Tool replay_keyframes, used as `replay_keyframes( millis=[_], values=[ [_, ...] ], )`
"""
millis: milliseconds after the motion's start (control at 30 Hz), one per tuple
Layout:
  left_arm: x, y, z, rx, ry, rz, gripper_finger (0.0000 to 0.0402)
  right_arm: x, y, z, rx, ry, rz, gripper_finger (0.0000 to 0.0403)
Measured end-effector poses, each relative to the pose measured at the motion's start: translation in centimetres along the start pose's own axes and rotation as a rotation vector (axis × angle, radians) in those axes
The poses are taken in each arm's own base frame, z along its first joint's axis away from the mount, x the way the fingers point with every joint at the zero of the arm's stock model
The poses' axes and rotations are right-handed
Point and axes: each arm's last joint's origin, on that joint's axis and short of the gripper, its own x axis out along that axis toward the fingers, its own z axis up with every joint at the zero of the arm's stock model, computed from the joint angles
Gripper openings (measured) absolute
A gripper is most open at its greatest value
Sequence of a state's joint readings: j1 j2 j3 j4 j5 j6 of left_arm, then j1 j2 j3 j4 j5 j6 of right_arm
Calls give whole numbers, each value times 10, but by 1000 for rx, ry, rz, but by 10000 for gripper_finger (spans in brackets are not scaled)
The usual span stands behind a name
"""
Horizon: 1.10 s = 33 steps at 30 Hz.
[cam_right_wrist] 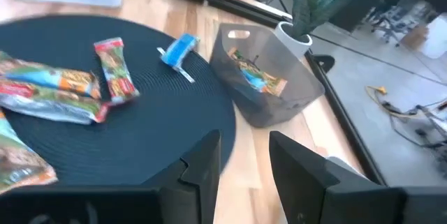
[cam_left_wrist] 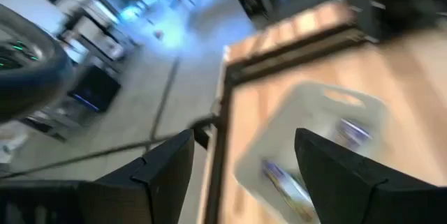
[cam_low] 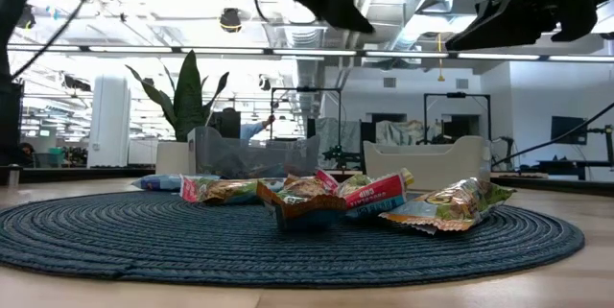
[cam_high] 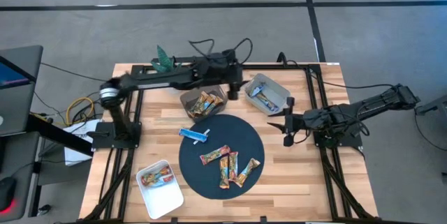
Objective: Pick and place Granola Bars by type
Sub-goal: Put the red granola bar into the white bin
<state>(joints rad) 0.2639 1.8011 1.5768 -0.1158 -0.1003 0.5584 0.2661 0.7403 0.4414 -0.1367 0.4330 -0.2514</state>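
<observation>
Plenty to go wrong from here. With the loose bars (cam_high: 225, 167) bunched mid-mat (cam_high: 192, 178), some touching or overlapping, easy to pinch two wrappers at once or to shove a neighbour askew. Shiny wrappers too, so probably prone to slipping out of a shallow grip. Risk also of sorting by the wrong cue, given multicoloured wrappers that look alike from above. Possible crowding of the arms as well, should both reach for the mat together. Left hand (cam_high: 234, 90) up at the far side of the table (cam_high: 335, 182), between the dark bin (cam_high: 190, 98) and the grey bin (cam_high: 279, 93), fingers (cam_left_wrist: 167, 165) spread wide and gripping nothing. Right hand (cam_high: 288, 125) poised just off the mat's right edge, fingers (cam_right_wrist: 300, 165) parted by a narrow gap, likewise empty. Relative to that right hand: cluster of bars near, inward and toward the table's front; a lone blue bar (cam_high: 194, 135) farther across, on the mat's far-left rim beside the dark bin. More bars already sorted into the dark bin, the grey bin and the white bin (cam_high: 171, 199) at the front-left corner. Best to take an outlying bar first.
</observation>
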Motion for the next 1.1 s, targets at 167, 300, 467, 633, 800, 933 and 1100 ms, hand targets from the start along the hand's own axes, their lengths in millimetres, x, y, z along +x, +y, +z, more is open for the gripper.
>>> replay_keyframes(
  millis=[167, 300, 467, 633, 800, 933, 1100],
  values=[
    [-69, -11, 22, -23, 122, -149, 242, 7, 6, 3, 19, -33, 97, 118],
    [-110, -35, 20, -49, 296, -324, 242, 19, 13, 7, 13, -71, 175, 118],
    [-129, -77, 7, -51, 462, -448, 242, 40, 22, 13, -15, -132, 179, 118],
    [-132, -124, -18, -3, 568, -538, 242, 61, 32, 13, -80, -141, 173, 118],
    [-132, -159, -45, 15, 607, -552, 242, 78, 39, 21, -135, -117, 207, 118],
    [-131, -179, -62, -12, 610, -557, 242, 93, 47, 28, -144, -120, 310, 118],
    [-133, -195, -74, -45, 598, -558, 242, 116, 55, 30, -157, -101, 457, 119]
  ],
)
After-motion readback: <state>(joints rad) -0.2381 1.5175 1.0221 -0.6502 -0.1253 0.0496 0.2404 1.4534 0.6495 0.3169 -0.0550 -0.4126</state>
